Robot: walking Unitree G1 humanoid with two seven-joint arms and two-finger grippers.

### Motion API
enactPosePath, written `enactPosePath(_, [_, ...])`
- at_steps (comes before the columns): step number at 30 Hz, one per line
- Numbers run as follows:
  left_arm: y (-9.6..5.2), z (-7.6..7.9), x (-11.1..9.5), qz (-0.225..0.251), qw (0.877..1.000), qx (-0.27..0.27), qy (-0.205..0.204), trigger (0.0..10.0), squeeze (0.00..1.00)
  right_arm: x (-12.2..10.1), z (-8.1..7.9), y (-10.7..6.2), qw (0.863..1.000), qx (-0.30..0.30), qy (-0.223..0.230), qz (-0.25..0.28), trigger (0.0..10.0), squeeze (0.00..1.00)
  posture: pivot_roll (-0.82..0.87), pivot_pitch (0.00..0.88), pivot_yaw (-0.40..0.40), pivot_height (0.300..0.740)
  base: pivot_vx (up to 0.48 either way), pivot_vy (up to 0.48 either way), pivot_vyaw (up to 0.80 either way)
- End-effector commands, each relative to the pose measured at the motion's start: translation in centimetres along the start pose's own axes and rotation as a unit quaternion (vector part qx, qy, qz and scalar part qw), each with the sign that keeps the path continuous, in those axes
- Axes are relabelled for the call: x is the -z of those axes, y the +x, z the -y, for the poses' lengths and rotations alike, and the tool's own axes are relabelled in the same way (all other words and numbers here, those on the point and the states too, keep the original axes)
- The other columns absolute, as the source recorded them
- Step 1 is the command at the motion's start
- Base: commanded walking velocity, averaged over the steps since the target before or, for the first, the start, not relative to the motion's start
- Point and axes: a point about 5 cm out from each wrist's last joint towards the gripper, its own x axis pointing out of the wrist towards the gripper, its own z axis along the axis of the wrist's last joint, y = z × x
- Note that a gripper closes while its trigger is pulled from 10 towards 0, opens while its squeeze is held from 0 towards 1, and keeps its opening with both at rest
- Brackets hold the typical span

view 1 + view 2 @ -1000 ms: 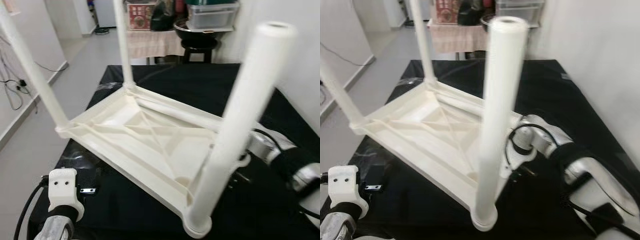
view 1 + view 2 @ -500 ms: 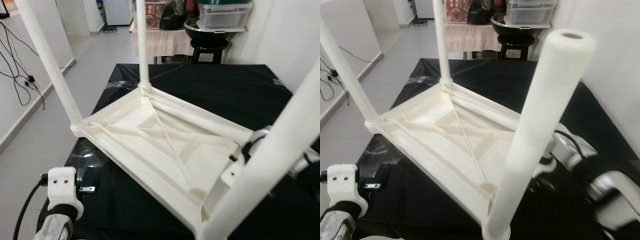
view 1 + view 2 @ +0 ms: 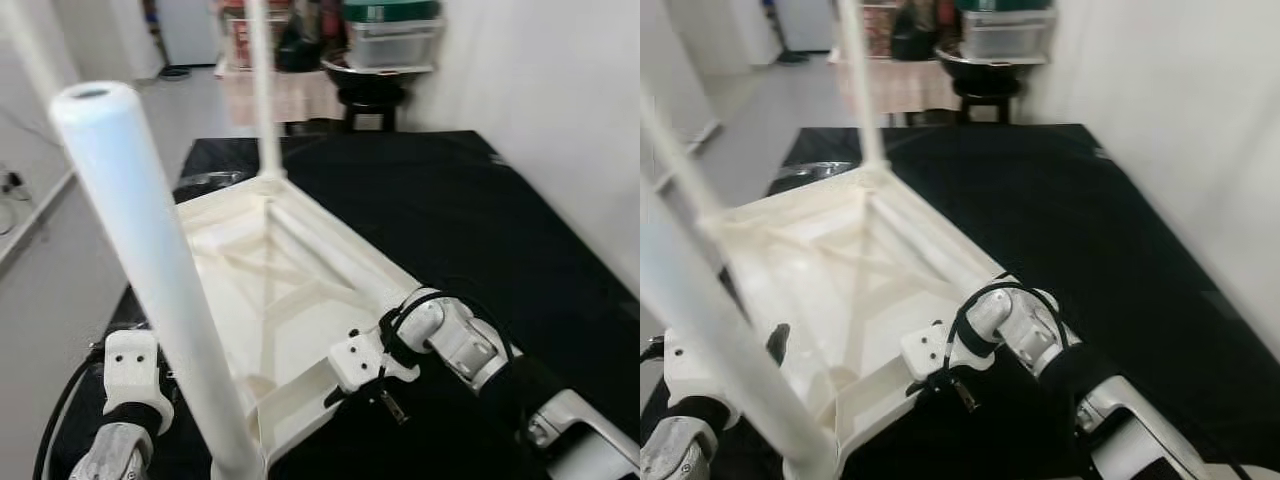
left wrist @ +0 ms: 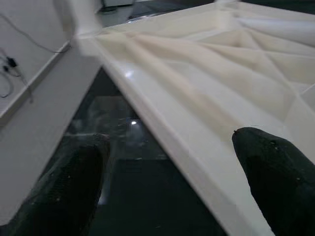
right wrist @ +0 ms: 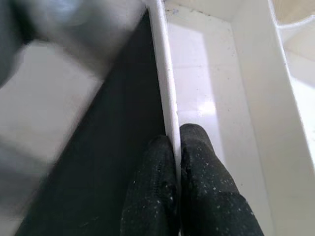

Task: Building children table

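The white table (image 3: pixel 290 290) lies upside down on a black cloth (image 3: pixel 470 210), legs up. Nearest, one leg (image 3: pixel 150 270) rises from its near corner. Left of that corner, the left gripper (image 4: pixel 167 187) hangs with fingers (image 4: pixel 280 172) spread wide either side of the table's rim. At the near right edge, the right gripper (image 5: pixel 176 142) pinches the rim tight. Beyond the table, a far leg (image 3: pixel 262 90) stands, with a stool (image 3: pixel 365 95) behind.

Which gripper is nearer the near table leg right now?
Left. The left gripper sits beside the near leg, open astride the tabletop rim. The right gripper is further off on the other side, its fingers pinching the rim.
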Motion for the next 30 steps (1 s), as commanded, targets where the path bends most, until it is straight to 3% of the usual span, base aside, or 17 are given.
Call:
enactPosePath(1, [0.0, -0.1, 0.2, -0.008, 1.000, -0.001, 0.005, 10.0, 0.00, -0.2, 3.0, -1.3, 0.987, 0.152, 0.045, -0.003, 0.0, 0.00, 0.03, 0.064, -0.002, 0.740, 0.000, 0.000, 0.00])
enactPosePath(4, [0.0, -0.2, 0.1, -0.007, 1.000, -0.004, 0.005, 10.0, 0.00, -0.5, 4.0, -1.3, 0.978, 0.195, 0.077, -0.010, 0.0, 0.00, 0.03, 0.065, -0.003, 0.740, 0.000, 0.000, 0.00])
enactPosePath(7, [0.0, -0.2, 0.1, -0.006, 1.000, -0.005, 0.005, 10.0, 0.00, -0.1, 4.1, -1.8, 0.976, 0.198, 0.090, -0.025, 0.0, 0.00, 0.03, 0.067, -0.004, 0.740, 0.000, 0.000, 0.00])
enactPosePath(11, [0.0, -0.2, 0.1, -0.006, 1.000, -0.005, 0.006, 10.0, 0.00, 0.7, 3.4, -2.7, 0.981, 0.171, 0.089, -0.029, 0.0, 0.00, 0.03, 0.071, -0.004, 0.740, 0.000, 0.000, 0.00])
enactPosePath(14, [0.0, -0.2, 0.2, -0.008, 1.000, -0.004, 0.005, 10.0, 0.00, 1.0, 1.9, -3.3, 0.989, 0.122, 0.083, -0.016, 0.0, 0.00, 0.02, 0.072, -0.005, 0.740, 0.000, 0.000, 0.00])
enactPosePath(20, [0.1, 0.1, 0.4, -0.010, 1.000, 0.000, 0.003, 10.0, 0.00, 0.0, 1.7, -2.3, 0.987, 0.129, 0.095, 0.015, 0.0, 0.00, 0.01, 0.072, 0.003, 0.740, 0.000, 0.000, 0.00])
enactPosePath(21, [0.2, 0.1, 0.3, -0.009, 1.000, 0.002, 0.003, 10.0, 0.00, -1.1, 1.9, -1.4, 0.985, 0.138, 0.097, 0.039, 2.9, 0.00, 0.01, 0.072, 0.003, 0.740, 0.000, 0.000, 0.00])
enactPosePath(23, [0.2, 0.2, 0.2, -0.008, 1.000, 0.003, 0.004, 10.0, 0.00, -1.8, 2.0, -0.9, 0.983, 0.145, 0.099, 0.055, 2.9, 0.00, 0.01, 0.072, 0.003, 0.740, 0.000, 0.000, 0.00])
enactPosePath(24, [0.3, 0.1, 0.2, -0.008, 1.000, 0.003, 0.005, 10.0, 0.00, -2.7, 2.2, -0.1, 0.980, 0.153, 0.107, 0.076, 10.0, 0.00, 0.02, 0.072, 0.005, 0.740, 0.000, 0.000, 0.00])
enactPosePath(30, [0.2, -0.3, 0.1, -0.006, 1.000, -0.004, 0.011, 10.0, 0.00, -4.6, 3.0, 1.3, 0.967, 0.185, 0.127, 0.124, 10.0, 0.00, 0.02, 0.075, -0.003, 0.740, 0.000, 0.000, 0.00])
